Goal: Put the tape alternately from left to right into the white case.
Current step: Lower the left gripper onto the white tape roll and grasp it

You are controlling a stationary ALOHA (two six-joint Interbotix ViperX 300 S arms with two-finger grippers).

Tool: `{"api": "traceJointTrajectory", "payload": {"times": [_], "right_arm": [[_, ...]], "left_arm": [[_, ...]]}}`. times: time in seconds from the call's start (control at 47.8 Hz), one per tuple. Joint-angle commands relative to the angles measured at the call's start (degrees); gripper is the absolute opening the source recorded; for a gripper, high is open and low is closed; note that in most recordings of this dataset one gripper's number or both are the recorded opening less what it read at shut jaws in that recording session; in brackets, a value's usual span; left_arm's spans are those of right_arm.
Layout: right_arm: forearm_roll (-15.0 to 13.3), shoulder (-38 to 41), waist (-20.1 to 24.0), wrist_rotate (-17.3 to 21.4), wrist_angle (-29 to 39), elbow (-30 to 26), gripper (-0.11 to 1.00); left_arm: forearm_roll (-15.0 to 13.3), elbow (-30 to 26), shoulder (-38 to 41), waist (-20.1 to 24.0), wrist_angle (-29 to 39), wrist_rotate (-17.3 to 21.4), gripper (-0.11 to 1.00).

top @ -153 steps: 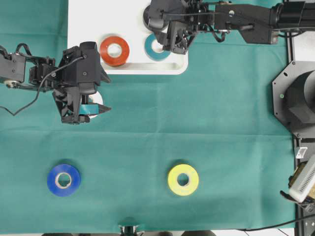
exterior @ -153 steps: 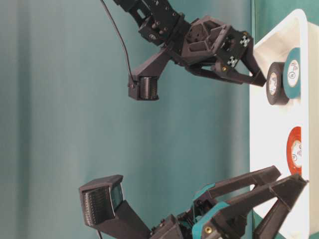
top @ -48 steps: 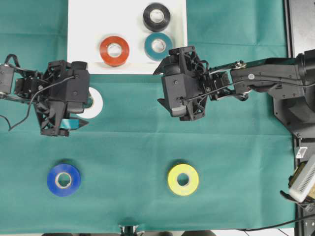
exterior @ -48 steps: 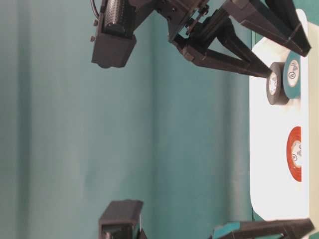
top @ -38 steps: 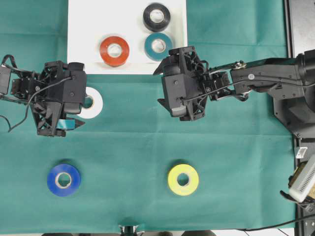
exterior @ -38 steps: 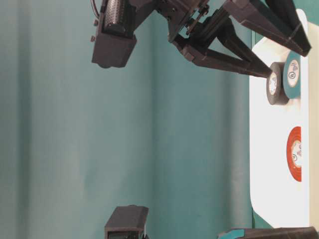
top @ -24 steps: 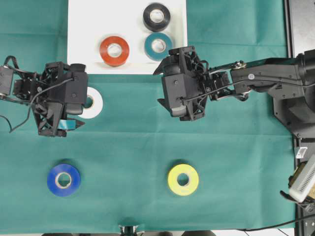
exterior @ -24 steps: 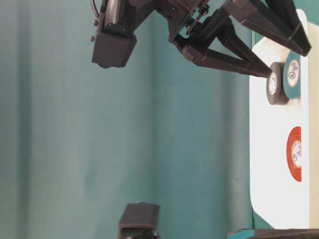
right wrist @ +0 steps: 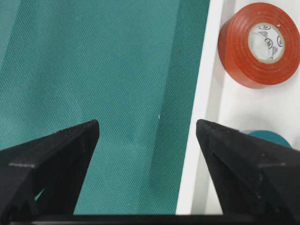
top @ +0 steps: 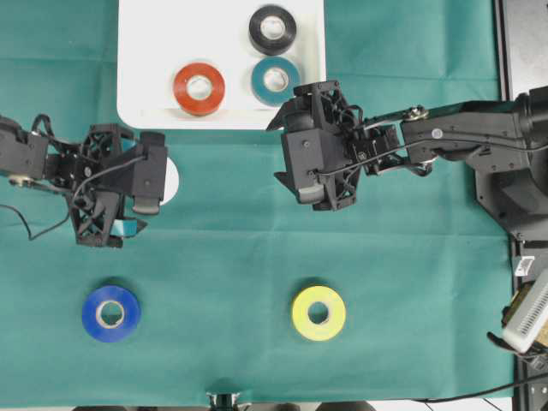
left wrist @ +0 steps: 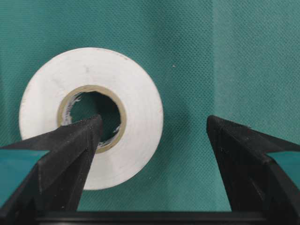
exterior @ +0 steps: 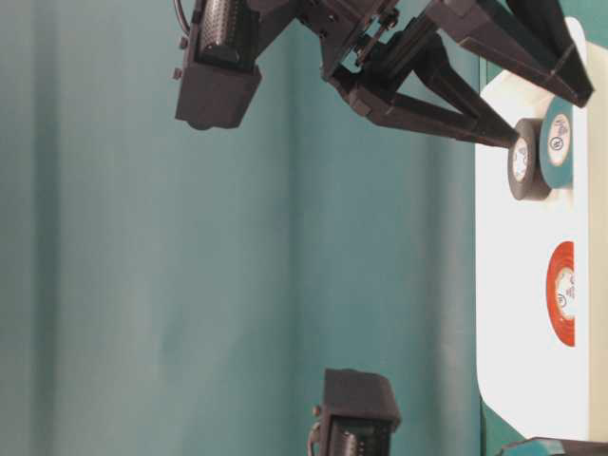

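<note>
My left gripper (left wrist: 152,133) gapes wide, empty, one matte black finger over the glossy white ring-shaped roll (left wrist: 91,117) on woven green cloth (left wrist: 234,56).

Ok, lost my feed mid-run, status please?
Left gripper open over white tape, one finger over its core. Right gripper open, empty. Three rolls in white case. Nothing blocking.

Green cloth (top: 411,257) under case (top: 137,51), rolls.

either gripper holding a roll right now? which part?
Nothing held. Left gripper is open over the white roll, one finger across its core hole. Right gripper is open and empty.
</note>
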Motion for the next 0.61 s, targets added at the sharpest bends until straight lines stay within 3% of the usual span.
{"api": "traceJointTrajectory", "payload": {"times": [0.0, 0.585], "right_arm": [[0.1, -1.3, 0.1, 0.1, -0.4, -0.7, 0.81], [0.1, -1.3, 0.1, 0.1, -0.4, -0.7, 0.81]], "left_arm": [[-0.2, -1.0, -0.2, -0.3, -1.3, 0.0, 0.94], [-0.2, -0.9, 1.1, -0.3, -2.5, 0.0, 0.93]]}}
